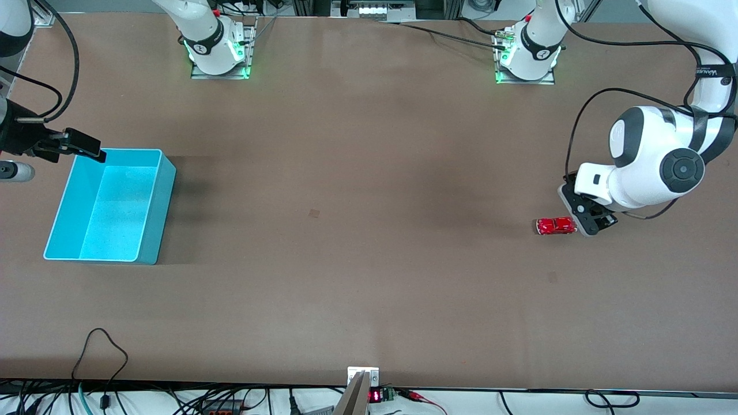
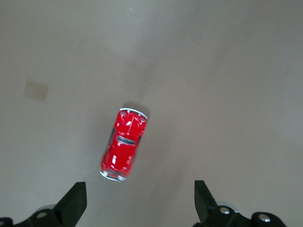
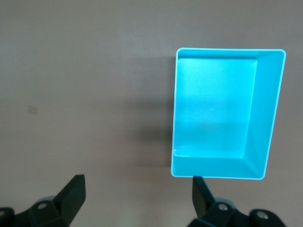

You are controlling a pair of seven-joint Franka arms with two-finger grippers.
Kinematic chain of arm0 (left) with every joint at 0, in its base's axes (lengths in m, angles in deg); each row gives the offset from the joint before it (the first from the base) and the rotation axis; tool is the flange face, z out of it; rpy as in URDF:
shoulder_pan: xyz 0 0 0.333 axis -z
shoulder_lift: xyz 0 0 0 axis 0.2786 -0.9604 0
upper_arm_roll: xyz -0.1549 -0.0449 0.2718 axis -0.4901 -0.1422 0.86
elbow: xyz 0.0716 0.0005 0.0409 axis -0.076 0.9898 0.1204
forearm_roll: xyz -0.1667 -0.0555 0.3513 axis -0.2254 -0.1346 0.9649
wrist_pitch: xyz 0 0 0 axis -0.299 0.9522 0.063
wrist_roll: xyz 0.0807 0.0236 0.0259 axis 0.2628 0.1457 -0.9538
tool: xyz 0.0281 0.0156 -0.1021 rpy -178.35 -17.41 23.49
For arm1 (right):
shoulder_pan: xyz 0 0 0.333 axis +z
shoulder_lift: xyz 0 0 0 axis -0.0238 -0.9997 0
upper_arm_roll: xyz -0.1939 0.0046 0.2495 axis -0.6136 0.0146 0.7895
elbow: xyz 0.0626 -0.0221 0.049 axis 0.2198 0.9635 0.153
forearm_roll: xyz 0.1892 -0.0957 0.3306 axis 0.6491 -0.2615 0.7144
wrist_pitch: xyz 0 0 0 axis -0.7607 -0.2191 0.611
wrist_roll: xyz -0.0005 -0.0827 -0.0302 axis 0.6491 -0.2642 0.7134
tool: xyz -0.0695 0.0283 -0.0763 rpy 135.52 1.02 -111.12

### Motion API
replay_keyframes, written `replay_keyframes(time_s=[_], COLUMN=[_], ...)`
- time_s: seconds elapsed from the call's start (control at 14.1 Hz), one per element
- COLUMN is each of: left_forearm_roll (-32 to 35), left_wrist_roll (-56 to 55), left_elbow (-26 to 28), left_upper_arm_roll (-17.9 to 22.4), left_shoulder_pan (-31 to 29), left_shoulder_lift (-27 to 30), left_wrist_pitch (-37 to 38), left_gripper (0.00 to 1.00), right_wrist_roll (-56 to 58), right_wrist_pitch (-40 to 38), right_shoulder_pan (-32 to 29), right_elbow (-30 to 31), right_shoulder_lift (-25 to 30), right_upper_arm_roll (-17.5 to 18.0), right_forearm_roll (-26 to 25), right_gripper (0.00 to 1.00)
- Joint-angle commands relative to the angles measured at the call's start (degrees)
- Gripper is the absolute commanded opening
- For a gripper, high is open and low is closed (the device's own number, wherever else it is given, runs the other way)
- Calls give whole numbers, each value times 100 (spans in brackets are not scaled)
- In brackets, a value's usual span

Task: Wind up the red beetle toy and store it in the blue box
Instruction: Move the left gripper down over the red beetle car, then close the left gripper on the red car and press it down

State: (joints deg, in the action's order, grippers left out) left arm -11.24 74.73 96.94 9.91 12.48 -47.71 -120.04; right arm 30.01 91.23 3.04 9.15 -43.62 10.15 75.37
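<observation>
Hovering near red beetle toy (image 1: 556, 226), left gripper (image 1: 594, 222) sitting low at left arm's end of table, fingers spread wide, toy not yet gripped. Toy lying upright on wheels on brown table (image 1: 357, 230), well apart from blue box (image 1: 155, 213) at right arm's end. Right gripper (image 1: 95, 153) waiting over box corner, fingers spread, box empty. Advising: centre fingers across toy's sides, descend straight, pinch gently; glossy shell probably slippery. Cables trailing along table's near edge.
</observation>
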Motion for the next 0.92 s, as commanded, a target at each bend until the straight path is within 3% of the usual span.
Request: replay_keyframes(time_s=[0.0,0.5,0.85], left_forearm_roll=[74,276,276], left_wrist_roll=[1365,2264,2178], left_elbow=[190,402,884], left_upper_arm_roll=[-67,-67,-67], left_shoulder_pan=[-184,-298,-377], left_shoulder_lift=[-195,-705,-793], left_wrist_pitch=[-594,-1455,-2291], left_gripper=[100,100,100], right_wrist_roll=[-64,-55,-55], right_wrist_pitch=[-27,-27,-27], right_shoulder_pan=[-53,-62,-53], right_elbow=[-115,-115,-115], right_shoulder_lift=[-48,-48,-48], right_upper_arm_roll=[24,24,24], right_forearm_roll=[98,81,81], right_gripper=[100,100,100])
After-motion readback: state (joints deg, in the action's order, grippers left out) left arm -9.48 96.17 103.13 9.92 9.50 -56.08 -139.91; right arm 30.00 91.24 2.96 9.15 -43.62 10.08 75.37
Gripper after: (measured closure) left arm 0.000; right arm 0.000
